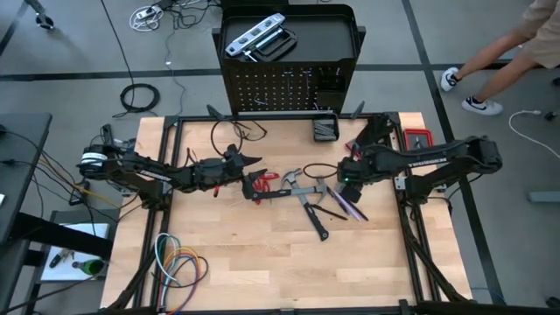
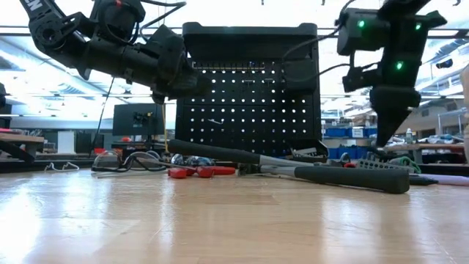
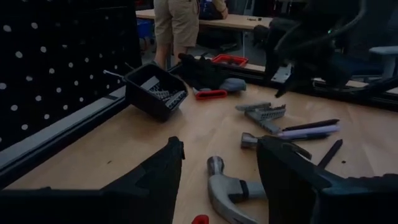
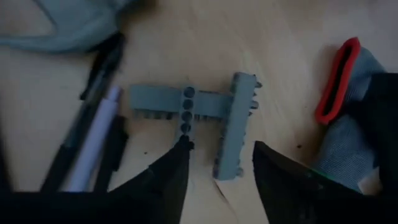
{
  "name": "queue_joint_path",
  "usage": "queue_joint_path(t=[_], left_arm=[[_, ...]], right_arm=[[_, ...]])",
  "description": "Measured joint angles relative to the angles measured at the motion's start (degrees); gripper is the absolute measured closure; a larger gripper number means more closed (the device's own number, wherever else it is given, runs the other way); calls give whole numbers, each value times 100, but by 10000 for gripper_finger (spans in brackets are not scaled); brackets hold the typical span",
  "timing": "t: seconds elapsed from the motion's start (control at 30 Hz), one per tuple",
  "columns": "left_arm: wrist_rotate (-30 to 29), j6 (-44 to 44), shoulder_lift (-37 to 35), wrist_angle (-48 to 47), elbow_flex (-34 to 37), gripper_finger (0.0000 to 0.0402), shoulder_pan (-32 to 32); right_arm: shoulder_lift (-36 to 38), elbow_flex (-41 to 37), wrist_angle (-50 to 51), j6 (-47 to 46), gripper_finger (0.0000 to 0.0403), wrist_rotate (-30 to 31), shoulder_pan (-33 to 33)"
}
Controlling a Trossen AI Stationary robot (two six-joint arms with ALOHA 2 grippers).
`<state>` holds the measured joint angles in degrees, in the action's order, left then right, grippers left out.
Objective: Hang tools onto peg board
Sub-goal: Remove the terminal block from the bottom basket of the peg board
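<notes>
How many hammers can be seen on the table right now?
2. One hammer lies mid-table, handle running toward the near edge; a second hammer lies crossed beside it, near the red pliers. Others may be hidden under the arms.

Two hammers (image 1: pixel 308 194), one red-handled pliers (image 1: pixel 262 182), one peg board (image 1: pixel 271 87), one level (image 1: pixel 254 38)

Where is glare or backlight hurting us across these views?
Low view: bright ceiling lights behind the peg board turn it into a silhouette, and the tabletop carries a pale sheen. High view: even light, only soft shadows beside the hammer. Right wrist view: the right tool is a dark shape over evenly lit grey metal pieces.
</notes>
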<state>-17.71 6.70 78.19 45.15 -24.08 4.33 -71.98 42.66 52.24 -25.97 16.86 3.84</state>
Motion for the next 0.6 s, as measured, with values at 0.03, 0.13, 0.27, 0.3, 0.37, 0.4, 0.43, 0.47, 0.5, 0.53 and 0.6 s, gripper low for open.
queue_joint_path(t=[0.03,0.13,0.27,0.3,0.37,0.4,0.43,0.47,0.5,0.53,0.6], left_arm=[[1,-2,11,11,1,195,0],[193,-59,28,8,1,195,1],[606,-335,28,90,1,195,-24],[665,-369,28,146,0,195,-47],[672,-376,28,231,-1,195,-102],[674,-375,28,239,-1,195,-113],[681,-369,28,250,-1,195,-113],[677,-358,28,274,0,195,-111],[671,-350,28,326,0,195,-108],[670,-325,28,365,-1,195,-108],[674,-206,26,383,-1,195,-108]], right_arm=[[79,34,67,-61,214,2,-41],[376,95,141,-346,194,143,-211],[856,-102,-362,-596,183,820,-658],[951,-209,-589,-598,182,1109,-793],[1111,-447,-1043,-587,183,1627,-1000],[1168,-549,-1217,-556,184,1798,-1067],[1206,-630,-1362,-534,186,1876,-1109],[1224,-699,-1510,-532,188,1884,-1136],[1227,-768,-1676,-535,190,1881,-1151],[1225,-824,-1844,-559,192,1838,-1165],[1193,-903,-2100,-622,195,1546,-1165]])
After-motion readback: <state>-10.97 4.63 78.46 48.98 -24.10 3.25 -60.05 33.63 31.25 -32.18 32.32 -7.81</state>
